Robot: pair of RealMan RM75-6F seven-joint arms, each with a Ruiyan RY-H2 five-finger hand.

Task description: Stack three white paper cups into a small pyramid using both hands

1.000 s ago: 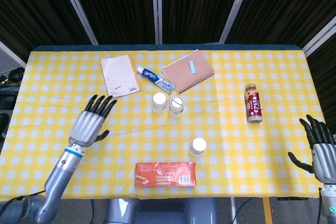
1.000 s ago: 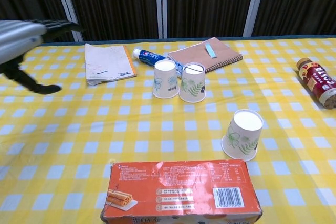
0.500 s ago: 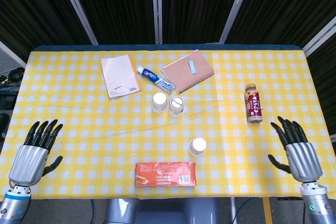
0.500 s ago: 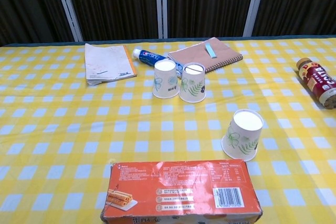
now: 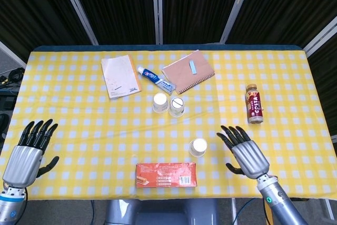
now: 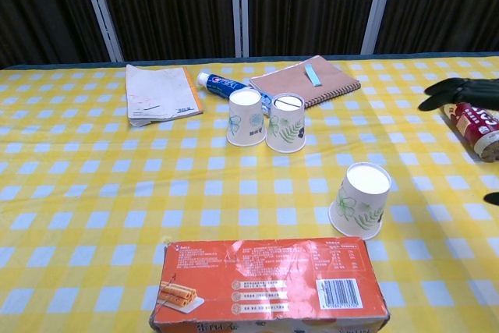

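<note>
Three white paper cups with green leaf prints stand upside down on the yellow checked tablecloth. Two of them (image 5: 160,103) (image 5: 177,106) stand side by side at the middle, also in the chest view (image 6: 245,117) (image 6: 285,122). The third cup (image 5: 198,147) (image 6: 359,200) stands alone nearer the front. My right hand (image 5: 245,153) hovers just right of that cup, fingers spread, holding nothing; only its fingertips (image 6: 460,91) show in the chest view. My left hand (image 5: 27,152) is at the front left edge, open and empty.
An orange snack box (image 5: 166,174) lies at the front edge before the lone cup. A red bottle (image 5: 254,103) lies at the right. A booklet (image 5: 120,75), a toothpaste tube (image 5: 156,79) and a brown notebook (image 5: 188,71) lie behind the cup pair.
My right hand has moved left from the table's right edge to beside the lone cup. My left hand, which drew back to the front left corner, has hardly moved since. The cups have not moved.
</note>
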